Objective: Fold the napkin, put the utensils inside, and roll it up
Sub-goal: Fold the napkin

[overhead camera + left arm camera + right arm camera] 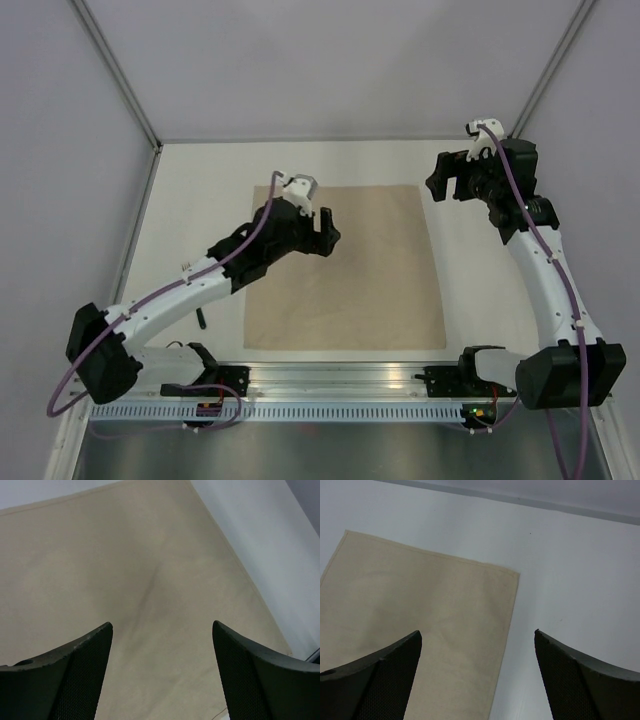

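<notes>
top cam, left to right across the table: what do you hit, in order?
dark utensil beside the left arm → napkin → right gripper, open, off the cloth's far right corner. The left gripper, also open, hangs over the napkin, so it has no place of its own in the order.

White-shelled left arm (170, 295) and right arm (545, 275) showing black joint housings, purple cables (255, 222) running along both, black tool fingers (65, 680) bearing fine mesh texture.

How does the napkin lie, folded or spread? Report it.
Spread flat. The napkin lies as one open sheet on the table, no layer doubled over, only a faint crease.
</notes>
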